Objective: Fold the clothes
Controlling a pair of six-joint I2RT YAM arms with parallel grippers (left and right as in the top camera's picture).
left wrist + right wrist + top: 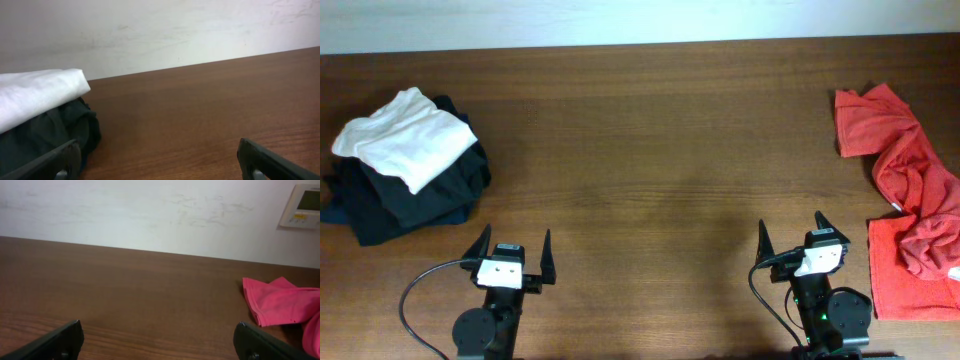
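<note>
1. Upper left of the overhead frame: a white folded garment (405,135) lies on top of black folded garments (420,205). This stack is not part of the task.
2. Lower left: the left tool (515,247) is spread and empty. It is parked raised near the front edge of the worktop (650,150), close to the stack but apart from it.
3. Centre: bare brown wood, nothing on it.
4. Lower right: the right tool (792,236) is also spread and holds nothing. It sits near the garment but does not touch it.
5. Right edge, running from the upper to the lower part of the frame: the red-orange T-shirt (910,210) lies crumpled and unfolded, partly cut off by the frame. A small white patch (898,207) shows mid-garment; it may be the neck tag.
6. Handling, as a judgement: the fabric is light, soft and limp. It will drape, bunch and drag on the wood, and is not fragile.
7. Grip points, as a judgement: the flatter lower panel's left edge (873,270) and the free upper corner (842,97) offer single-layer pinches for spreading it flat at centre before any fold is made.
</note>
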